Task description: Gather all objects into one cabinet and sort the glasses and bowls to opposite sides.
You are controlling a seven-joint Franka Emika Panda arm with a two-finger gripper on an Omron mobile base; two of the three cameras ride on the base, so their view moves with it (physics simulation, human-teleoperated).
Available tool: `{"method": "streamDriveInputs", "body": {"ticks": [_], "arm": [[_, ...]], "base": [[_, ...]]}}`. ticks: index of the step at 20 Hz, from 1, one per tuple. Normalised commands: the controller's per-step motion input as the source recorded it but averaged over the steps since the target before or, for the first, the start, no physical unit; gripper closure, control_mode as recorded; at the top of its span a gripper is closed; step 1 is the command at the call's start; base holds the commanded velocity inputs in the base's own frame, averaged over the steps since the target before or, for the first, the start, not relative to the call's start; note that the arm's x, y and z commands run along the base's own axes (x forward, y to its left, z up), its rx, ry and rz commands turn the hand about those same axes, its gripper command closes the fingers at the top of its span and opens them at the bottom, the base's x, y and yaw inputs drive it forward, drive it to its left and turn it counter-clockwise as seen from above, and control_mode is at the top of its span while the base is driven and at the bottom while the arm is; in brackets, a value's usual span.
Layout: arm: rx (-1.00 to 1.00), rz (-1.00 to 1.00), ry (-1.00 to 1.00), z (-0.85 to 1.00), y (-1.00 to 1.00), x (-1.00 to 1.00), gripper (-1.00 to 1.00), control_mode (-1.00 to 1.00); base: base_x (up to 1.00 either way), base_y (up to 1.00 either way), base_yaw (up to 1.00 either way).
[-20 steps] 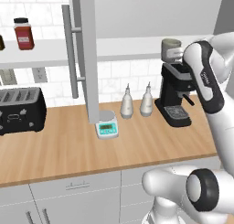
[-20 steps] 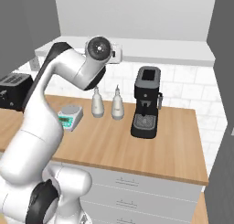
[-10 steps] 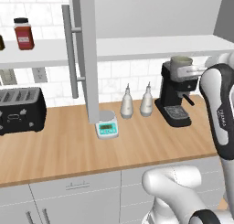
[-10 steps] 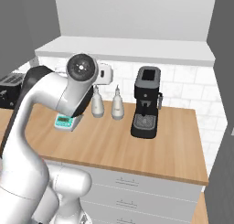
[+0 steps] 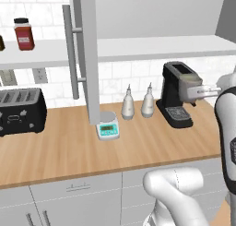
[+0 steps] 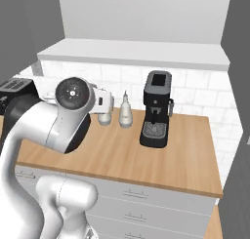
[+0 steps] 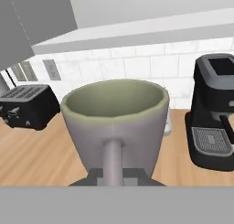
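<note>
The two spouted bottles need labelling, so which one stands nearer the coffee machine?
The right-hand bottle in the left base view, beside the black coffee machine; the other bottle stands nearer the small scale.

You have a wooden counter (image 5: 69,151) running under a white tiled wall. A black toaster (image 5: 20,110) stands at its left end, and a small scale (image 5: 108,127) with a green display sits beside the foot of a grey door with a long bar handle (image 5: 71,52). Two pale spouted bottles (image 5: 137,103) stand side by side just left of the black coffee machine (image 5: 175,98). A red-filled jar (image 5: 24,34) rests on the white shelf above the toaster.
</note>
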Motion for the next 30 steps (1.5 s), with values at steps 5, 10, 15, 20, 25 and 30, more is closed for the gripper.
{"method": "streamDriveInputs", "body": {"ticks": [5, 10, 15, 20, 25, 30], "arm": [[0.0, 0.0, 0.0, 0.0, 0.0, 0.0, 1.0, 1.0], [0.0, 0.0, 0.0, 0.0, 0.0, 0.0, 1.0, 1.0], [0.0, 0.0, 0.0, 0.0, 0.0, 0.0, 1.0, 1.0], [0.0, 0.0, 0.0, 0.0, 0.0, 0.0, 1.0, 1.0], [0.0, 0.0, 0.0, 0.0, 0.0, 0.0, 1.0, 1.0], [0.0, 0.0, 0.0, 0.0, 0.0, 0.0, 1.0, 1.0]], "base": [[-0.89, 0.03, 0.0], [-0.66, 0.71, 0.06], [-0.52, 1.0, 0.05], [-0.06, 1.0, 0.12], [0.04, 1.0, 0.23], [0.17, 1.0, 0.26]]}}
